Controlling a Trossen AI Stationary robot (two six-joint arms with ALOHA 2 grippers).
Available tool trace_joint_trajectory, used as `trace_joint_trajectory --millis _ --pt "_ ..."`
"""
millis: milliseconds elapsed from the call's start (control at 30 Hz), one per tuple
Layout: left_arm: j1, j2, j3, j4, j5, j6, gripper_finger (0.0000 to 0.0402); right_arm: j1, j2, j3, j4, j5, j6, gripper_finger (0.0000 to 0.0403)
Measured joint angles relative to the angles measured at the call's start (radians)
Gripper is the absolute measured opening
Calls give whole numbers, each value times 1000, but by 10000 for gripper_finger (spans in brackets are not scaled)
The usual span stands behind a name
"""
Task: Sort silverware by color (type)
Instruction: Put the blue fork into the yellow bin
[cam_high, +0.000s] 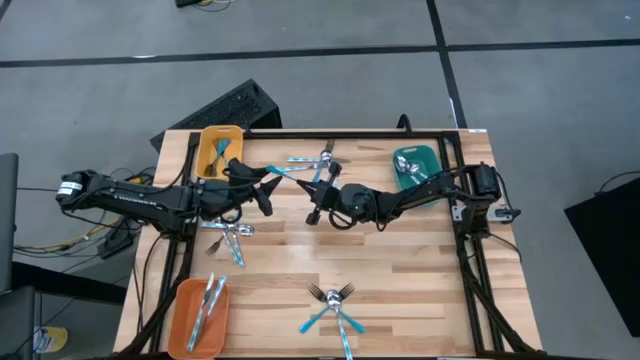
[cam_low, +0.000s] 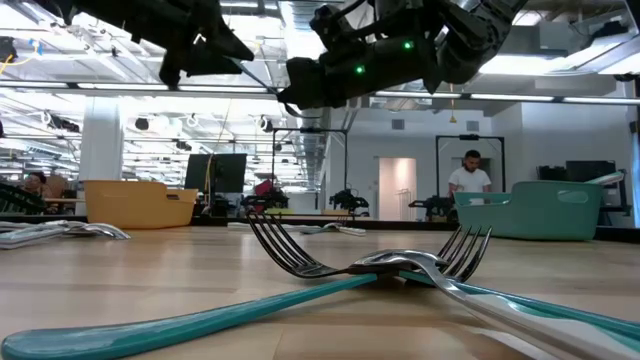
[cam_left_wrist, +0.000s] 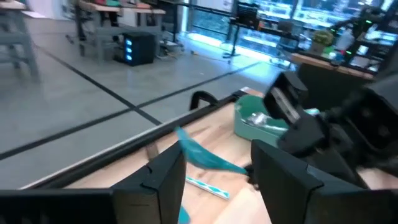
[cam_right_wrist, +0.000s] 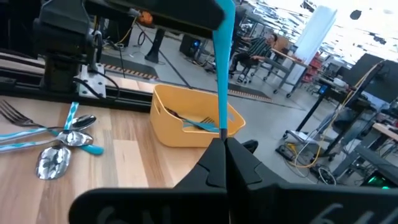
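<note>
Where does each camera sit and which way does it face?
High: overhead, straight down on the table; both arms show.
Low: at tabletop height, level across crossed forks; arms overhead.
Left wrist: past the open left gripper toward the teal tray.
Right wrist: past the right gripper, shut on a blue handle, toward the yellow tray.
Shared: high and low both show the forks.

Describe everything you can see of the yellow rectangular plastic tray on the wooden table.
The yellow rectangular tray looks like smooth plastic, with low upright walls, rounded corners and an open top. It stands flat on the wooden table, at the far corner on the robot's left side. Light-blue-handled silverware lies inside it, resting on its floor. How many pieces there are is unclear.
</note>
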Motion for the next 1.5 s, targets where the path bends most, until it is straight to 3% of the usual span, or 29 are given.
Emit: trace_joint_trajectory --millis 200,433,567,733,867,1033,1233,1333,1500 --pt "17 0 0 -1 -65 -5 120 20 0 0 11 2 -47 6" --pt "22 -2 3 10 1 82 14 25 0 0 7 8 -51 6" --pt "10 2 -2 -36 -44 205 2 19 -3 2 23 -2 -35 19" --pt "-11 -26 0 -174 -214 375 1 -1 -2 2 -32 -2 61 49" --pt "-18 -62 15 -195 -347 504 1 -13 -2 2 -94 -4 103 64" --pt "-7 -72 43 -277 -595 592 0 -28 -2 2 -141 -25 158 68" --pt "41 -63 18 -533 -561 268 0 -30 -2 2 -140 -26 171 69" --pt "86 -62 -5 -668 -616 93 0 -26 -2 2 -139 -48 171 69" --pt "184 -71 -61 -710 -645 -128 3 -27 -1 2 -145 -104 181 69"
